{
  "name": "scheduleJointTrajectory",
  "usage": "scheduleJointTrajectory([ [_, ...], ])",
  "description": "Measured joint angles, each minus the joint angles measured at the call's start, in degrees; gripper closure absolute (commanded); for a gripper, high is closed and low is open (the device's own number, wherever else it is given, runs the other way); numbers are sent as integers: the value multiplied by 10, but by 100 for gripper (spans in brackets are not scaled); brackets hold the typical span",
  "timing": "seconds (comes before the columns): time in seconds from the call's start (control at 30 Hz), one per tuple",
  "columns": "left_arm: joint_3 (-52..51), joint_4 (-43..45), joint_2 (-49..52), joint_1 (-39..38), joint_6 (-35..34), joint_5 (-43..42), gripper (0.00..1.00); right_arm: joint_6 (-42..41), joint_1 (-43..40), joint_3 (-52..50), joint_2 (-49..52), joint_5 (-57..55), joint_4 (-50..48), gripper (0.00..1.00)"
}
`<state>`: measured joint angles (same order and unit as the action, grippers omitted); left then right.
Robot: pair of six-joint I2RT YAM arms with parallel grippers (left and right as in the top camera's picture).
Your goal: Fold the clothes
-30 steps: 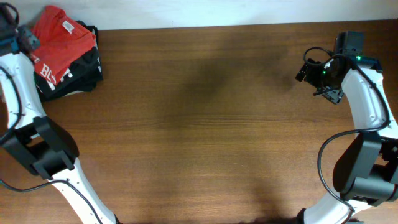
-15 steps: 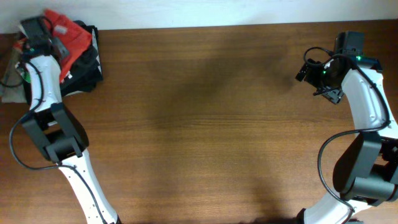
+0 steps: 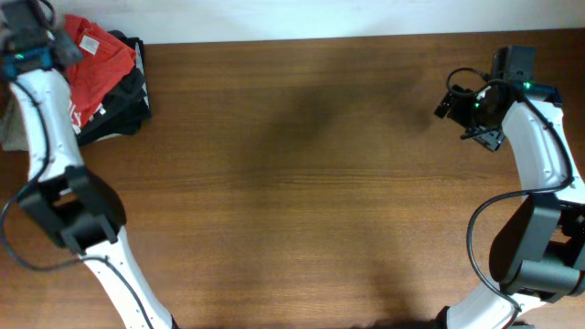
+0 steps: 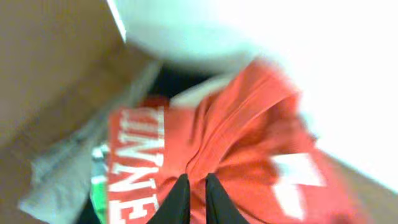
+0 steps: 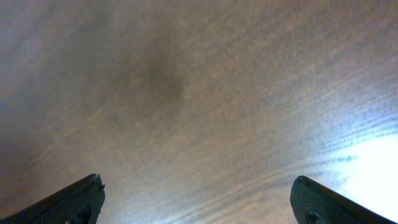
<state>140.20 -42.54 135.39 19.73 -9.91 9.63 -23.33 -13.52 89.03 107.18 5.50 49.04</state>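
The clothes, a red-orange T-shirt (image 3: 102, 62), lie crumpled on top of a pile at the table's far left corner. In the left wrist view the T-shirt (image 4: 249, 143) fills the lower middle of the frame, with white lettering and a white patch showing. My left gripper (image 3: 66, 47) sits at the shirt's upper left edge. Its black fingers (image 4: 197, 178) stand almost together with nothing pinched between them. My right gripper (image 3: 450, 102) hovers over bare wood at the far right. In its wrist view the right gripper (image 5: 198, 182) is wide open with nothing between the fingers.
A black garment with white letters (image 3: 128, 108) lies under the red shirt. A grey-beige garment (image 3: 11, 128) shows at the left edge, grey cloth (image 4: 56, 174) in the wrist view. The white wall (image 3: 320, 18) runs along the table's back edge.
My left arm swung over the pile, then drew back toward the far left corner. Its fingers closed above the red shirt, which has bunched up. The right arm has not moved.
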Motion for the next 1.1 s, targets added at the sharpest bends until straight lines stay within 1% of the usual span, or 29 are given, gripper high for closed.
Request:
scheduleJointTrajectory([
  [0.03, 4, -15, -32, 1, 1, -30, 80, 0, 0, 0, 0, 5, 6, 1],
  [0.07, 9, -33, -66, 1, 0, -67, 69, 0, 0, 0, 0, 26, 27, 1],
  [0.1, 13, -47, -91, 2, 0, -104, 49, 0, 0, 0, 0, 49, 40, 1],
  [0.13, 15, -63, -115, 2, 1, -143, 35, 0, 0, 0, 0, 74, 45, 1],
  [0.17, 16, -76, -138, 2, 2, -190, 14, 0, 0, 0, 0, 97, 45, 1],
  [0.2, 19, -82, -152, 2, 3, -219, 1, 0, 0, 0, 0, 117, 45, 1],
  [0.3, 21, -109, -189, 0, 2, -311, 1, 0, 0, 0, -16, 165, 61, 1],
  [0.37, 21, -124, -199, -3, 2, -351, 1, 1, 0, 0, -46, 176, 78, 1],
  [0.43, 21, -139, -200, -6, 2, -369, 1, 10, 0, -1, -101, 183, 100, 1],
  [0.47, 21, -148, -200, -8, 2, -377, 1, 18, 0, 0, -146, 185, 111, 1],
  [0.5, 21, -154, -200, -9, 2, -380, 1, 31, 0, 0, -202, 184, 129, 1],
  [0.63, 20, -181, -200, -17, 2, -393, 1, 53, 0, 2, -360, 167, 180, 1],
  [0.73, 20, -193, -200, -21, 2, -397, 1, 60, 0, 6, -459, 148, 232, 1],
  [0.83, 20, -203, -200, -21, 2, -398, 1, 63, 0, 5, -539, 136, 265, 1],
  [0.9, 20, -203, -201, -21, 2, -399, 1, 67, 0, 5, -589, 133, 270, 1],
  [1.1, 20, -203, -201, -21, 2, -399, 1, 69, 0, 5, -688, 127, 273, 1],
])
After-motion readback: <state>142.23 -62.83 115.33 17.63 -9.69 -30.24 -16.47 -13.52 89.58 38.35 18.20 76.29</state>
